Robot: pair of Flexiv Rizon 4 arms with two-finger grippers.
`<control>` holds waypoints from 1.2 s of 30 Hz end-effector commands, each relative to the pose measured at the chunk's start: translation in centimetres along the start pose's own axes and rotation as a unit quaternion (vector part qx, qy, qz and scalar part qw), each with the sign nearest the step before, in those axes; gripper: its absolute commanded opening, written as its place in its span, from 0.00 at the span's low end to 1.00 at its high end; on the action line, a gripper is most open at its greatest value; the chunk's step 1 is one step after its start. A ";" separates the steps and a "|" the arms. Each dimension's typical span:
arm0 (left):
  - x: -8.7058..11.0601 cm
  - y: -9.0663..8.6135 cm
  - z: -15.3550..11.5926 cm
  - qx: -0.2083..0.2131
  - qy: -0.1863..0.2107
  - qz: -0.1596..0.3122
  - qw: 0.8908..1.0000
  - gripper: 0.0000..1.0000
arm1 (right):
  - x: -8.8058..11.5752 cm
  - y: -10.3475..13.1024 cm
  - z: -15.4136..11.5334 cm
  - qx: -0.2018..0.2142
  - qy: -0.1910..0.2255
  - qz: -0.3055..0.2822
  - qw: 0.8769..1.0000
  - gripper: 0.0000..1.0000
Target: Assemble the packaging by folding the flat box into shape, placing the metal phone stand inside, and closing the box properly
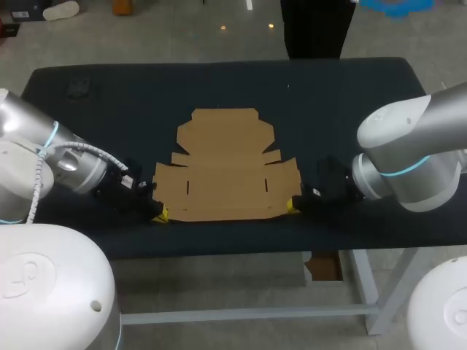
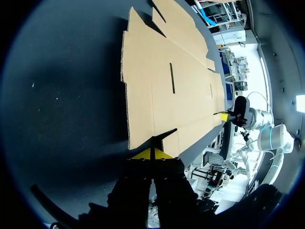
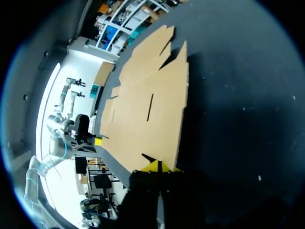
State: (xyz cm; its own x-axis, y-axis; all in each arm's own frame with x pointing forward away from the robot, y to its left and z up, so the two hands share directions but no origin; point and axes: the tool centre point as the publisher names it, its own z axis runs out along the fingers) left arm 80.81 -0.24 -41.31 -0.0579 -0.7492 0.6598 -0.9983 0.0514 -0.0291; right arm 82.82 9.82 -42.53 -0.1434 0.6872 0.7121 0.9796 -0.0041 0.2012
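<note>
Flat box (image 1: 226,175) corners are where both claws sit. The left gripper (image 1: 162,214) is at the near left corner, its yellow tips pressed almost together with the card's edge pinched between them, as the left wrist view shows (image 2: 151,153). The right gripper (image 1: 292,205) has the near right corner the same way, tips nearly closed on the card (image 3: 158,166).

Between them the flat box lies unfolded and level on the dark table (image 1: 350,102), its near edge close to the table's front edge. Its widest panel runs side to side, from one claw to the other, and that is its long axis. The narrower panel with the notched end points away from the robot, towards the far side. Small pointed flaps stick out where the two panels meet, and two short slots (image 1: 188,187) are cut into the wide panel.

Well beyond the box's far left corner lies a small dark object (image 1: 79,87), too dim to make out.
</note>
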 end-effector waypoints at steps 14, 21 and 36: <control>0.6 -0.2 0.1 -0.004 -0.005 0.011 1.000 0.00 | 0.7 0.3 0.1 0.000 0.004 -0.010 1.000 0.00; 1.1 -0.2 0.1 -0.007 -0.015 0.018 1.000 0.00 | 1.0 0.4 -0.1 0.002 0.007 -0.014 1.000 0.00; 1.6 -0.3 0.0 -0.009 -0.027 0.021 0.999 0.00 | 2.0 0.7 -0.2 0.006 -0.003 -0.031 1.000 0.00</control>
State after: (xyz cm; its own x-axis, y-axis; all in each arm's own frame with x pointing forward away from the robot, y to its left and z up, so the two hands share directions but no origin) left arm 80.91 -1.27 -40.42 -0.1027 -0.7750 0.6235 -0.9945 0.0940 -0.0469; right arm 83.24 10.87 -40.96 -0.2036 0.6854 0.6991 0.9702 0.0454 0.2380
